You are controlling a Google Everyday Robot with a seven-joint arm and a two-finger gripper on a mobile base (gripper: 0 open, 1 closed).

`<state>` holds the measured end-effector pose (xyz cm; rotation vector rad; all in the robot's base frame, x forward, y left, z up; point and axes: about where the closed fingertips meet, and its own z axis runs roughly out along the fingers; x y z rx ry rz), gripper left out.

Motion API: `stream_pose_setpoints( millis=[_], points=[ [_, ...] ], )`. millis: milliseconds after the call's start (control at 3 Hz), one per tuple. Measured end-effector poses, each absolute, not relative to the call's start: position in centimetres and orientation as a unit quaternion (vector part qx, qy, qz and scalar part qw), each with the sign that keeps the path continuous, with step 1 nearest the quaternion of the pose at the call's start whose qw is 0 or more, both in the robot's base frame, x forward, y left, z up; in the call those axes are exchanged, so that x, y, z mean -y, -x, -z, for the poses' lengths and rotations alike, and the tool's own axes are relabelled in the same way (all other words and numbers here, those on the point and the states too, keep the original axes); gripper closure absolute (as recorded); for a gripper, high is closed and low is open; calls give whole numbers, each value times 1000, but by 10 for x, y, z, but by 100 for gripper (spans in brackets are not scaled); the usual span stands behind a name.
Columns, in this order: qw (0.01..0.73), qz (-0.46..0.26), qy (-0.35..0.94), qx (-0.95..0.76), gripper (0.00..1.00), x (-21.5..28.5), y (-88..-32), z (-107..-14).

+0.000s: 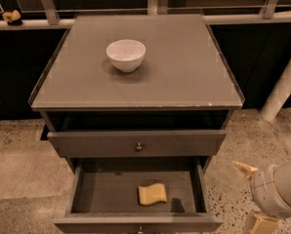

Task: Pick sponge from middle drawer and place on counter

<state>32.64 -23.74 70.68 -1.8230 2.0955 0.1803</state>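
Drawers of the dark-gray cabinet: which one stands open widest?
The wide dark-gray middle drawer, with the flat pale-yellow foam sponge on its floor; the upper drawer is barely out. The gripper hangs low at its right.

The desk (pixel 184 77) top looks matt grey and smooth, its front edge chipped pale. The bowl (pixel 126 55) is glossy white, perhaps ceramic. The sponge (pixel 152 194) looks like soft pale-yellow foam on the drawer (pixel 106 194)'s matt grey bottom. At the frame's lower right, the gripper (pixel 250 195) has a smooth white shell and tan jaws set apart.
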Motion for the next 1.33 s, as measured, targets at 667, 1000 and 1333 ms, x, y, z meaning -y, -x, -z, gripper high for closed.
stream_pose_setpoints(
  millis=[667, 1000, 1333],
  points=[
    [142, -34, 612, -777, 0, 233, -352, -666],
    [142, -35, 612, -778, 0, 233, -352, -666],
    [137, -44, 613, -777, 0, 232, -349, -656]
  ],
)
